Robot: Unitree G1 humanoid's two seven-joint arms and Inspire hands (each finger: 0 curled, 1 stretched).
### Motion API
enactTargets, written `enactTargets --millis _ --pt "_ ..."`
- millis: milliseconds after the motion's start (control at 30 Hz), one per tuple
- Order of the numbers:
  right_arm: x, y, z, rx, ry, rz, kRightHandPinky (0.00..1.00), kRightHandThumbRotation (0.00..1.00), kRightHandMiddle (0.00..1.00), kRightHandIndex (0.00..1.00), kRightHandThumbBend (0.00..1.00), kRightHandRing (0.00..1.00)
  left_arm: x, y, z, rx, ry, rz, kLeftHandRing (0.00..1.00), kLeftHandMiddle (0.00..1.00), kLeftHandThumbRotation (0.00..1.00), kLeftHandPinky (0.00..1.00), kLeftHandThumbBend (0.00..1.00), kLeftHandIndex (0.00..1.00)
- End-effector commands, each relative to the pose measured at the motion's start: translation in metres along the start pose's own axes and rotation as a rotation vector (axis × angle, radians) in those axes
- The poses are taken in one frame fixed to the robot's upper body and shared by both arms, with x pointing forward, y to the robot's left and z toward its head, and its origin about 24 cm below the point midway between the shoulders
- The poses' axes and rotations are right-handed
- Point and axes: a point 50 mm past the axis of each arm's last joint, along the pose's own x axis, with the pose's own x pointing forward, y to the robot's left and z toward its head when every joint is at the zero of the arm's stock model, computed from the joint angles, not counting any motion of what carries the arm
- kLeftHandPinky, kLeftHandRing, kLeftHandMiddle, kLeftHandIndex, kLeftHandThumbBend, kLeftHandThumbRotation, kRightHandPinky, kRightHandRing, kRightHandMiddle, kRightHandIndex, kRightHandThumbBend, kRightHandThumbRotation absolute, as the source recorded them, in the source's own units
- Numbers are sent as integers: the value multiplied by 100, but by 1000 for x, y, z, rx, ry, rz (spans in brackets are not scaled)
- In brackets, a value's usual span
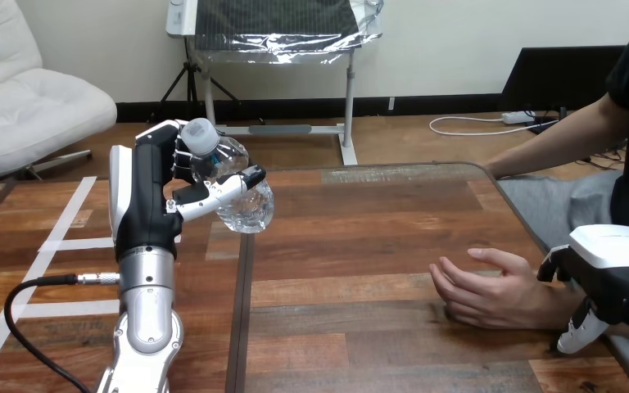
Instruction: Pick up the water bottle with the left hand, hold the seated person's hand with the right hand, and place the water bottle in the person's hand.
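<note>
At the near right, the right hand (610,274) sits over the person's wrist, touching it; whether it grips cannot be told. Just left of it the person's hand (487,291) rests on the wooden table (377,221), on its side and loosely cupped. At the near left the left arm (146,303) rises upright. Farther back, the left hand (151,192) is clamped on 1 clear water bottle (233,184), held tilted above the table. White tape (65,221) crosses the left panel.

The robot's left hand (143,205), black with white shells on a silver forearm (146,315), at the table's (360,270) left; its white-shelled black right hand (610,270) at the table's right.
</note>
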Motion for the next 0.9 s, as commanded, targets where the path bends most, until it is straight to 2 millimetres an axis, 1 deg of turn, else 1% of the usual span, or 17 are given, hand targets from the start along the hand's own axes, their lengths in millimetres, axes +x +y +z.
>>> enactTargets --millis 0,233,400,600,867 --pt "3 -26 0 -31 14 -96 69 4 81 78 71 78 16 8 33 -41 -156 42 44 46 0 42 73 47" --pt "4 -28 -1 -32 16 -109 68 8 81 79 69 78 16 8 34 -44 -157 42 44 46 0 42 73 46" --pt "3 -32 -2 -21 26 -117 69 8 82 80 68 79 16 8 34 -49 -162 40 43 46 0 41 73 46" --pt "2 -35 -4 -12 39 -110 70 4 83 81 66 80 16 8 35 -52 -166 40 43 46 0 40 72 46" --pt "1 -38 -7 4 48 -102 71 0 84 81 67 81 16 8 35 -52 -163 38 43 46 0 41 73 46"
